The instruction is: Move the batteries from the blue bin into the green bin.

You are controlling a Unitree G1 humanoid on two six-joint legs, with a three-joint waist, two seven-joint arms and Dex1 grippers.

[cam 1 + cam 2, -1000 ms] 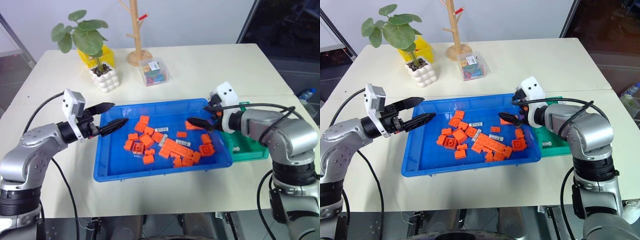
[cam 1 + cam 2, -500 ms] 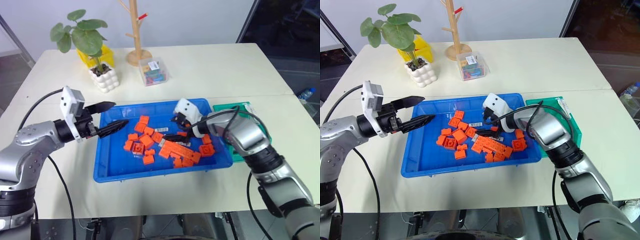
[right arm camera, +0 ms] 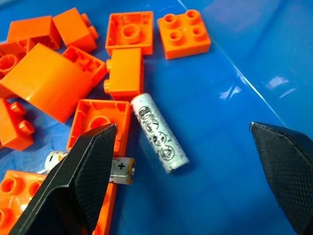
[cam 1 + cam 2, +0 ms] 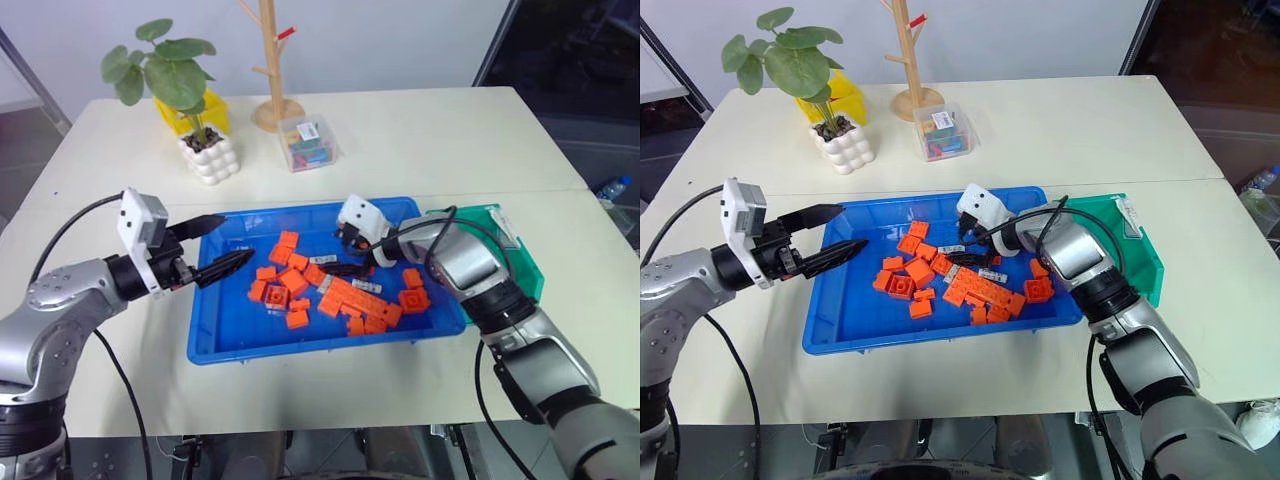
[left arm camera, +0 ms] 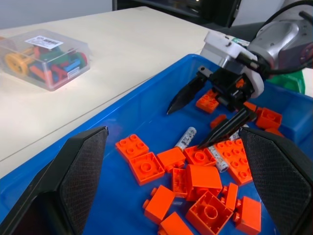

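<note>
Right gripper [image 5: 208, 115] jaws wide above a battery [image 3: 159, 132] in the blue bin [image 4: 230, 340], left gripper [image 4: 228, 243] spread at its rim

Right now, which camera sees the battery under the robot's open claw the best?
The right wrist view: the battery lies close up between the open right gripper fingers, its markings plain. The left wrist view shows that battery as a small cylinder among orange bricks. In the eye views it is just a pale sliver in the blue bin.
</note>
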